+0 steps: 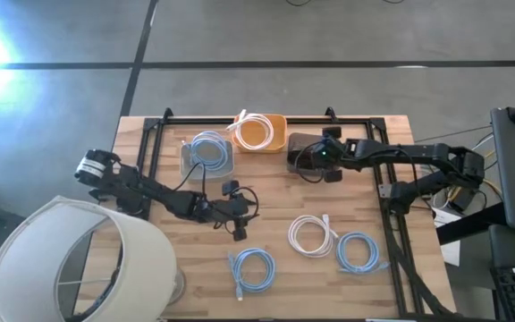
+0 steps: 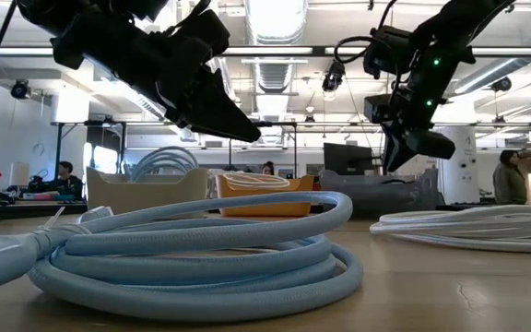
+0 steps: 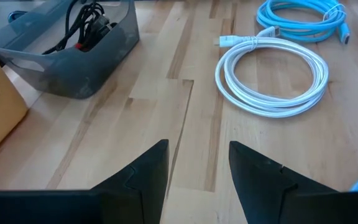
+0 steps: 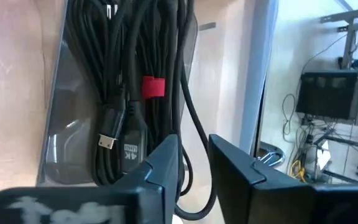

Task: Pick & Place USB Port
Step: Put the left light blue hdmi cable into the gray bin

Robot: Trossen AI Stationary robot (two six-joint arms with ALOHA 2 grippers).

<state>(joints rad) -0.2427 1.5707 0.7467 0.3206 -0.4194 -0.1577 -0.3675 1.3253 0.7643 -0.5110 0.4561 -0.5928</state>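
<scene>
- High view: the right gripper (image 1: 322,170) hangs over the grey bin (image 1: 304,150); the left gripper (image 1: 242,217) hovers over bare wood, well apart from that bin. An orange bin (image 1: 274,132) beside it holds a white cable (image 1: 250,122).
- Left wrist view: fingers narrowly parted, empty.
- Right wrist view: fingers slightly apart around nothing, above the black USB cable (image 4: 129,93) bundled in the bin. Likely best to withdraw straight upward, avoiding the loose loop.

The high view looks straight down on the whole table (image 1: 275,192), while the low view sits at its surface, close behind a blue cable coil (image 2: 201,254). Both share the grey bin (image 1: 304,150), which the right wrist view sees from close above.
</scene>
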